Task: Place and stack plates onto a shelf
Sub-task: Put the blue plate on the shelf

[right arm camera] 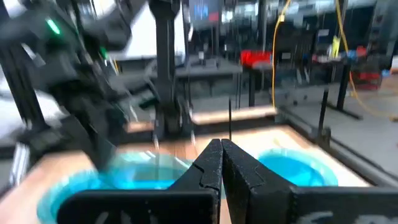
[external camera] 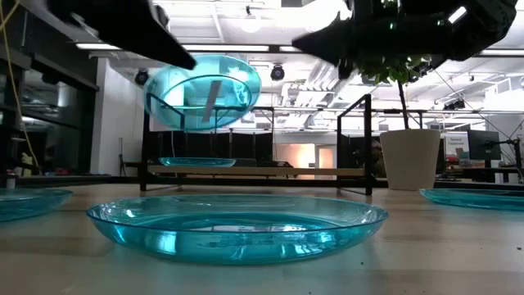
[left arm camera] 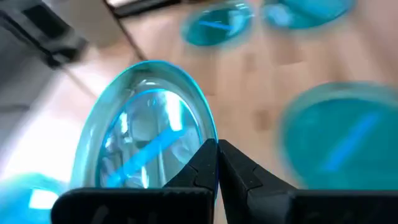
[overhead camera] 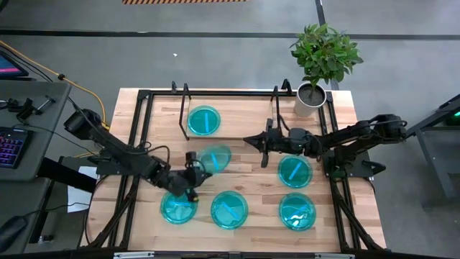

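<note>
Left claw point(overhead camera: 192, 173) clenched on tilted plate point(overhead camera: 214, 159) held above table, right claw point(overhead camera: 251, 140) clenched, empty

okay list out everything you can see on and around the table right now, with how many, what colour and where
plates: six, translucent cyan; one on the shelf, one held up by the left pincer, four on the tabletop
shelf: one, light wood with black wire ends, far side of the table
potted plant: one, green in a white pot, far right corner
keyboard: one, dark, side desk at left
left pincer: shut on a plate's rim
right pincer: shut, empty, near the shelf
</note>
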{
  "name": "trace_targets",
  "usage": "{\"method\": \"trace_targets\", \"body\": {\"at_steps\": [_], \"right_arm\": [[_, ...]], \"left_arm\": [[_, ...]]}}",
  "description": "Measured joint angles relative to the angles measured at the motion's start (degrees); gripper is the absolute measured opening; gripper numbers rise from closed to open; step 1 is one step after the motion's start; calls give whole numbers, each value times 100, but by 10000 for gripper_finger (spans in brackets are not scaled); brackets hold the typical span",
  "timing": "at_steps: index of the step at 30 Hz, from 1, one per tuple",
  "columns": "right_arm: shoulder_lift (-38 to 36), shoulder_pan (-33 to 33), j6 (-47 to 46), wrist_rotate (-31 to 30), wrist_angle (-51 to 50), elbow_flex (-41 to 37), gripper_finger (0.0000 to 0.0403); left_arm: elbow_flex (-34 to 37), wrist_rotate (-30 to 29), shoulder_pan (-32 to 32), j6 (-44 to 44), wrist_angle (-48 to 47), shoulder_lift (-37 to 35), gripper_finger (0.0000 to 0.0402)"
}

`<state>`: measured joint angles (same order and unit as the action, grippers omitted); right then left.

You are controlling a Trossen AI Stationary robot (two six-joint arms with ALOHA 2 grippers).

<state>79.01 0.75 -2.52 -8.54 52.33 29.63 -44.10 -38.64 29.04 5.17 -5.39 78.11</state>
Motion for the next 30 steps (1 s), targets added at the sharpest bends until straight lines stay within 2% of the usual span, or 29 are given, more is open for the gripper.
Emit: {"method": "trace_targets", "body": {"at_steps": [4, 7, 11, 16, 21, 25, 30], "right_arm": [[-351, 0, 19, 0, 103, 0, 0], [-602, 6, 21, -2, 52, 0, 0], [-810, 48, 66, 21, -125, 0, 0], [-895, 144, 289, 26, -275, 0, 0], [-897, 155, 300, 33, -298, 0, 0], [-897, 153, 300, 33, -311, 0, 0], [-897, 153, 299, 44, -344, 2, 0]], "left_arm": [[0, -139, -579, -1470, 529, -4, 0], [-4, 386, -1149, -2253, 1040, -4, 0], [-7, 1289, -1931, -2771, 1530, 119, 0], [-7, 1726, -2634, -3390, 2200, 572, 0], [-148, 2191, -3063, -3689, 2642, 1253, 0], [-588, 2245, -3181, -3954, 2625, 1888, 0], [-1185, 1904, -3245, -4344, 2564, 2590, 0]]}}
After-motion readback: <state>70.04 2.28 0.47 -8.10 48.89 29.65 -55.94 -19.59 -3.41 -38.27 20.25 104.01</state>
